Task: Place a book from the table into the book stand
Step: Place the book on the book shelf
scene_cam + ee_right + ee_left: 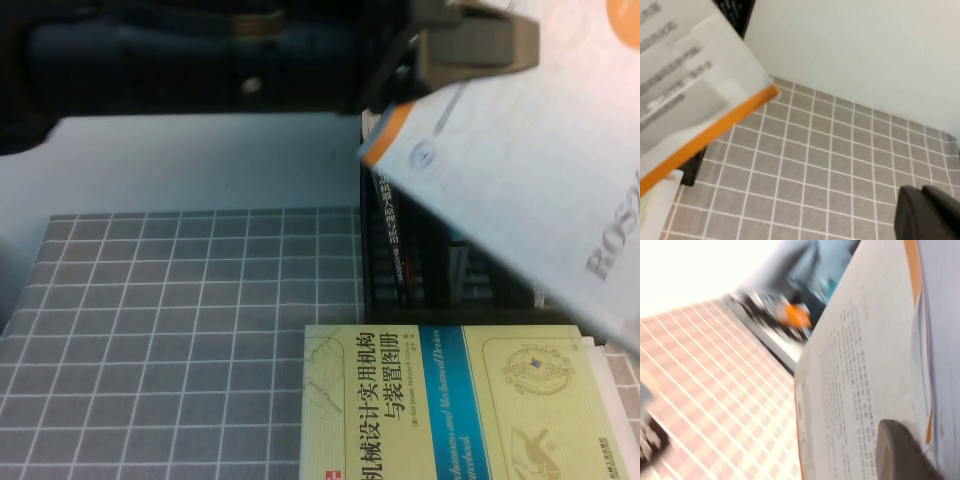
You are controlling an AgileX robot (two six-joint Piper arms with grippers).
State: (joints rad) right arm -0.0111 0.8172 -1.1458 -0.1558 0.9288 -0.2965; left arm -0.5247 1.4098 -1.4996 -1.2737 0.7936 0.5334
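The tabletop is pale, and one grey mat with a white grid covers its near part. Two books are outside the stand. The first, a white book with an orange band, is lifted in the air and tilted, above the black book stand, which is at the far right edge of the mat with a few dark books upright inside; their number I cannot count. The second, a yellow-green book, lies flat on the mat, just in front of the stand. The left hand is at the top of the high view, closed on the upper edge of the white book. The right hand hangs over the mat; it is closed and empty.
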